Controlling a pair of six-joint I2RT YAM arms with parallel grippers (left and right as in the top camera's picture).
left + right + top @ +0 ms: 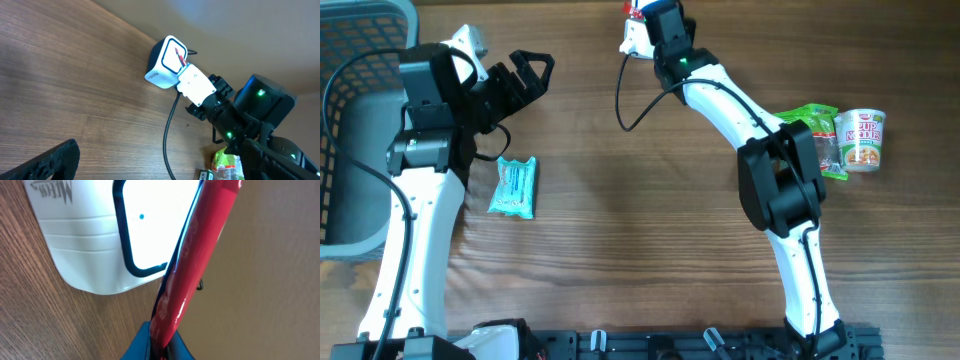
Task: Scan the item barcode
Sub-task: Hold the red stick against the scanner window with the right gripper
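A red glossy packet (200, 245) stands edge-on before the lit window of the white barcode scanner (90, 245). My right gripper (162, 345) is shut on the packet's lower end, its blue pads pressed on both sides. In the overhead view the right gripper (658, 22) sits at the table's far edge beside the scanner (632, 38). The left wrist view shows the scanner (162, 62) with the red packet (180, 56) against its face. My left gripper (532, 72) hovers open and empty at the upper left; both of its fingers (50, 162) show in its own view.
A teal packet (512, 187) lies near the left arm. A green snack bag (817, 125) and a cup of noodles (861, 138) lie at the right. A grey basket (350, 60) fills the far left corner. The right arm's black cable (625, 100) loops over the table.
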